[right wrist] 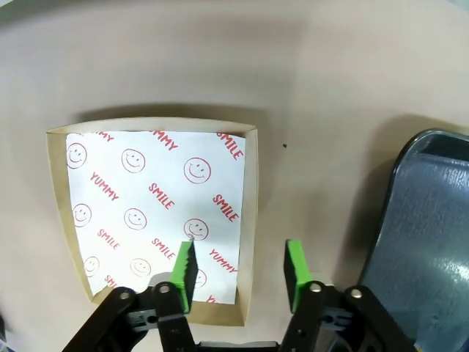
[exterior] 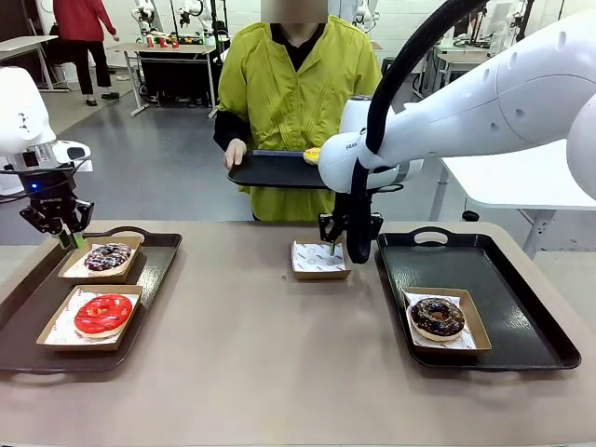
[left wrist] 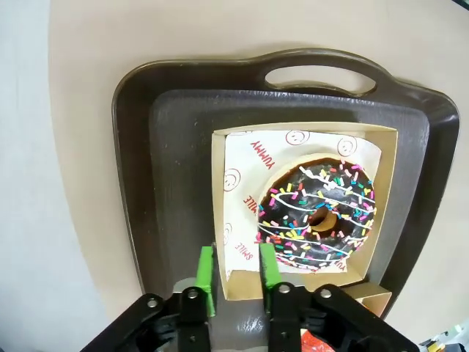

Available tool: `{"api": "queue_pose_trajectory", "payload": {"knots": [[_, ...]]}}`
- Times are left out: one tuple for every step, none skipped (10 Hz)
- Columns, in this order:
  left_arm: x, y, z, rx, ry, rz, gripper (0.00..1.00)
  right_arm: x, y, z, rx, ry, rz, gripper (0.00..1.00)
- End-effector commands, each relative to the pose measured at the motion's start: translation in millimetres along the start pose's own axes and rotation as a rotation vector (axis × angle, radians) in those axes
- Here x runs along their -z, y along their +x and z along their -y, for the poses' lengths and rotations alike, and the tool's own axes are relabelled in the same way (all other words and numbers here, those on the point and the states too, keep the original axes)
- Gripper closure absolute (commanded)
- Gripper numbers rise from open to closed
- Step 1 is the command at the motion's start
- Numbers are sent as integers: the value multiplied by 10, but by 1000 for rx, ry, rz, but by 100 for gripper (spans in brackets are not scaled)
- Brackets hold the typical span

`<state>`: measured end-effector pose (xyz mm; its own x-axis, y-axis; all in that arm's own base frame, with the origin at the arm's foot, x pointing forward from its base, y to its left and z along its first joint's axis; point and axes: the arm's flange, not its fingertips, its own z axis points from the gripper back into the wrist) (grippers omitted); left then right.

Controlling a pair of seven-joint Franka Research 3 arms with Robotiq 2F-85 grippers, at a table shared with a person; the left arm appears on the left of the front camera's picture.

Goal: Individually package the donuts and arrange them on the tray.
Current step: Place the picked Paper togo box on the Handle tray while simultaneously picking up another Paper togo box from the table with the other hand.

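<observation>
right gripper [right wrist: 238,270], green pads parted, straddles the square brown cardboard tray's [right wrist: 249,220] 3 o'clock wall; left gripper [left wrist: 236,270] narrowly parted astride the sprinkled donut's box [left wrist: 220,213] rim.

Red-glazed donut [exterior: 102,314] & dark donut w/ multicolour sprinkles [left wrist: 316,217] sit in tan boxes on a dark brown tray [exterior: 28,307]. Empty box [right wrist: 154,220]: white paper, red smileys. Choc donut [exterior: 437,318] on a black tray [exterior: 521,307]. Person's top [exterior: 298,88]: yellow-green.

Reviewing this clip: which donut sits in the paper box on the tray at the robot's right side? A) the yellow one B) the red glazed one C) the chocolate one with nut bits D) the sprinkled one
C: the chocolate donut with nut bits lies in a paper box on the right tray.
</observation>
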<state>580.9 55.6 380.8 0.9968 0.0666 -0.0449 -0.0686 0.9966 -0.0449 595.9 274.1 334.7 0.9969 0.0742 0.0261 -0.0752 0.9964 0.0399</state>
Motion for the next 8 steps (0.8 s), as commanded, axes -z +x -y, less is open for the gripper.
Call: {"api": "queue_pose_trajectory", "payload": {"knots": [[-44,8,-23,29,-34,11,0,68,6,55,-4,6,13,100],[-52,-2,-23,34,-39,13,0,77,7,63,-1,13,10,100],[-59,-12,-23,39,-47,14,7,82,6,65,1,18,10,96],[-65,-26,-20,45,-53,15,0,85,4,70,7,25,9,100],[-70,-46,-24,50,-63,16,0,91,-2,71,12,25,9,100],[-77,-61,-39,52,-69,19,0,89,-7,64,15,26,12,100],[-82,-67,-50,52,-75,18,10,85,-8,57,17,25,16,100],[-86,-73,-47,47,-83,16,2,80,-11,53,19,25,19,100]]}}
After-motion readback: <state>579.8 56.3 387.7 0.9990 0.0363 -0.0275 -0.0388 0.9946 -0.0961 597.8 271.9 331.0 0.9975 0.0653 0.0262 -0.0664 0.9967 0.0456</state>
